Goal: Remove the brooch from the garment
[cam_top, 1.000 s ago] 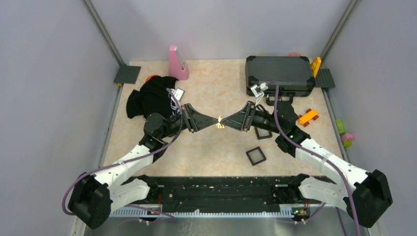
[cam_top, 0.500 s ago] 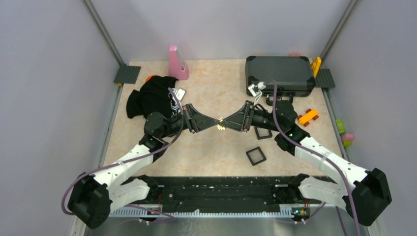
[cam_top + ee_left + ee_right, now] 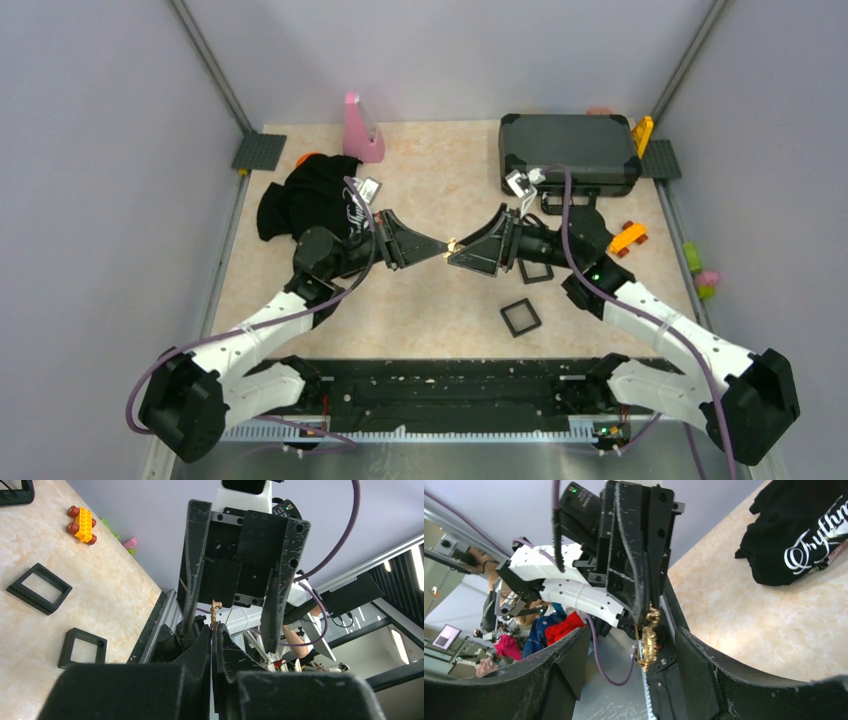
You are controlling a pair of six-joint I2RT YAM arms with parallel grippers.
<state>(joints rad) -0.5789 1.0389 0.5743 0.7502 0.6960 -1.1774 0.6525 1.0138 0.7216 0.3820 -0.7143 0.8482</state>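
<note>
1. your left gripper (image 3: 215,632) is pressed together on the brooch (image 3: 651,635), pinching its lower end so the gold piece stands up out of the tips, in the air over the middle of the table
2. your right gripper (image 3: 626,640) faces it tip to tip with its jaws spread, one finger either side of the brooch and neither one gripping it; the narrow pinch leaves most of the ornament free, which i judge is meant to give the other claw room to straddle it
3. the garment (image 3: 310,200) lies bunched at the far left of the table, well apart from the brooch, so the removal itself looks done
4. the white script lettering (image 3: 819,545) on the garment reads roughly "trythm" before the frame edge cuts it off
5. the black square frames (image 3: 39,588) and the hard case (image 3: 568,150) show no label that you can read
</note>
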